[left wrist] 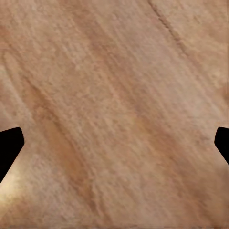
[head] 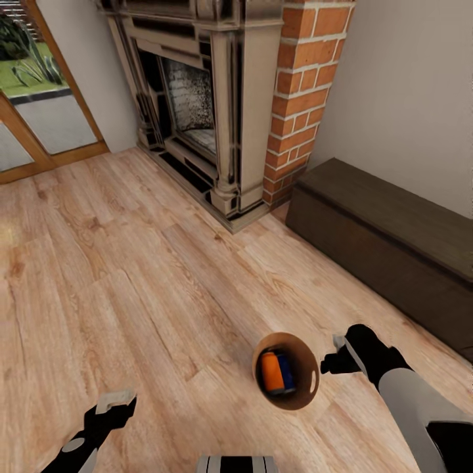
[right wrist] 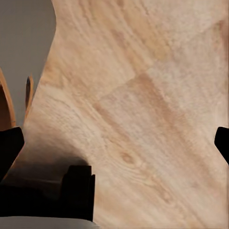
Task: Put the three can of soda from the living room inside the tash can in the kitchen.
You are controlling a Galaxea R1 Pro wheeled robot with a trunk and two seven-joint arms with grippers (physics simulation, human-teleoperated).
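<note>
This is the living room, and the kitchen is out of view. The tash can (head: 303,394), a small round light-brown bin with a dark inside, sits low in the head view on the plank floor. Inside it lie an orange can of soda (head: 269,372) and a blue one (head: 286,372), side by side. My right gripper (head: 334,355) is just right of the bin's rim. Its fingers are spread wide in the right wrist view (right wrist: 114,143), where the bin's rim (right wrist: 4,102) curves past one edge. My left gripper (head: 117,402) hangs open over bare floor (left wrist: 114,143).
A brick fireplace (head: 217,98) with a pale surround stands ahead. A long dark brown chest (head: 387,243) runs along the right wall. Wood-framed glass doors (head: 39,112) are at the far left. Light wood floor (head: 131,263) stretches between them.
</note>
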